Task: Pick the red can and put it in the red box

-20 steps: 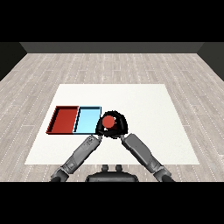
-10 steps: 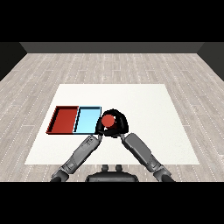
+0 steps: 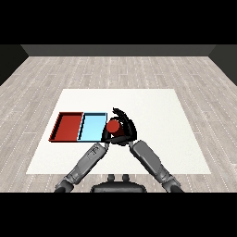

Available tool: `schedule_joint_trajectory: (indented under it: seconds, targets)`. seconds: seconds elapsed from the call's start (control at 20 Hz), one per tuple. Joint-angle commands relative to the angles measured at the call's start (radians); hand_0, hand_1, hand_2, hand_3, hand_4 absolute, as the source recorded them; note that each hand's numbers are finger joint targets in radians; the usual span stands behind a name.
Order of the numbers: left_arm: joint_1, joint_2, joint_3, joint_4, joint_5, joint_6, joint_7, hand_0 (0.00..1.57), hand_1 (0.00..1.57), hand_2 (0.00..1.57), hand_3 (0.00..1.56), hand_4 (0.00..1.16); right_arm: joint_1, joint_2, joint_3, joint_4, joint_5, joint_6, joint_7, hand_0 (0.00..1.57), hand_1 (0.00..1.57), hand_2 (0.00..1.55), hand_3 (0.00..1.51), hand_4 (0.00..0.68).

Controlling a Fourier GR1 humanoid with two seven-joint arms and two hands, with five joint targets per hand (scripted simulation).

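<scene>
Red can (image 3: 113, 126) sits near the table's (image 3: 152, 106) middle, just off the light blue tray's (image 3: 92, 127) 3 o'clock edge, upright with its round top facing up. Going from the left: the red tray (image 3: 68, 126) lies at the 9 o'clock side, its long edge touching the light blue tray beside it; both show bare floors. The left forearm comes up from 7 o'clock, and the left hand (image 3: 106, 137) ends just at the can's 7 o'clock side, by the blue tray's near corner; whether its fingers are curled or straight cannot be told, since can and right hand crowd it. The right hand (image 3: 127, 129) is letting go of the can, its black fingers opening on the 3 o'clock side and over the far side, the right forearm running back toward 5 o'clock
</scene>
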Motion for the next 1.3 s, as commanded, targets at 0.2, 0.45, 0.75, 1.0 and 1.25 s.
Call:
schedule_joint_trajectory:
  seconds: [0.2, 0.45, 0.75, 1.0, 1.25]
  targets:
    - [0.085, -0.005, 0.001, -0.046, -0.056, -0.013, 0.016, 1.57, 1.57, 1.57, 1.49, 1.15, 0.050, -0.017, -0.055, -0.063, 0.103, 0.010, 0.023, 0.00, 0.00, 0.00, 0.00, 0.000]
    - [0.083, -0.022, 0.047, 0.032, 0.005, -0.064, -0.063, 1.57, 1.57, 1.57, 1.49, 1.14, 0.010, -0.060, -0.147, -0.246, 0.094, -0.013, 0.149, 0.00, 0.00, 0.00, 0.00, 0.000]
    - [0.126, 0.017, 0.088, -0.038, -0.042, -0.078, -0.022, 1.57, 1.57, 1.55, 1.45, 1.12, 0.035, -0.144, -0.263, -0.386, 0.110, -0.011, 0.203, 0.00, 0.00, 0.00, 0.00, 0.000]
    - [0.133, 0.088, 0.138, -0.140, -0.071, -0.088, 0.036, 1.57, 1.57, 1.57, 1.47, 1.13, 0.158, -0.170, -0.374, -0.380, 0.013, 0.074, 0.135, 0.00, 0.00, 0.00, 0.00, 0.000]
    - [0.169, 0.153, 0.192, -0.171, -0.095, -0.102, 0.032, 1.57, 1.57, 1.57, 1.46, 1.11, 0.302, -0.216, -0.448, -0.358, -0.036, 0.163, 0.068, 0.00, 0.00, 0.00, 0.00, 0.000]
